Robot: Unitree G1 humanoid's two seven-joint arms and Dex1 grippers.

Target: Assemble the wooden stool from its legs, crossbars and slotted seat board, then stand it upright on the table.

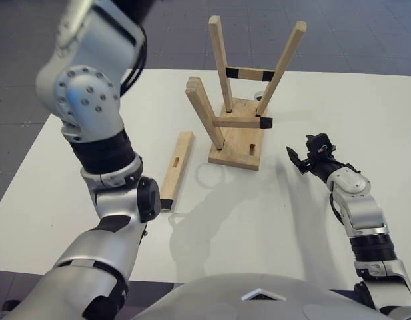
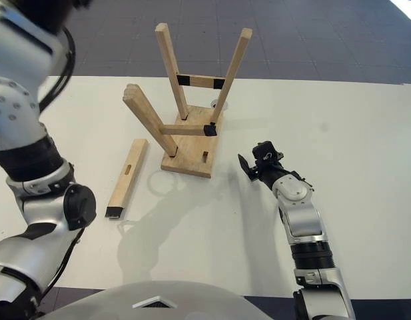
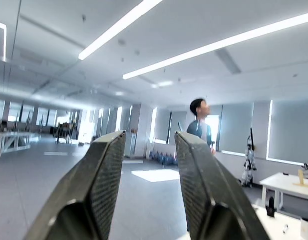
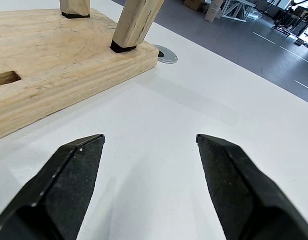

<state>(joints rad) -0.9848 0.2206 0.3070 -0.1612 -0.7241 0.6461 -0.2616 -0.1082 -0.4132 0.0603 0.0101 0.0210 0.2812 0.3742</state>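
From my station I see a white table (image 1: 292, 220) on a dark grey tiled floor (image 1: 32, 53), and around it a large open hall with long ceiling light strips (image 3: 119, 27), tall shaded windows (image 3: 288, 130) and a white desk (image 3: 286, 182) before them.

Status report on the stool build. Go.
Left gripper partly closed, raised clear. Right gripper open, empty, beside seat board. Three legs slotted, fourth leg loose on table. Nothing obstructing.
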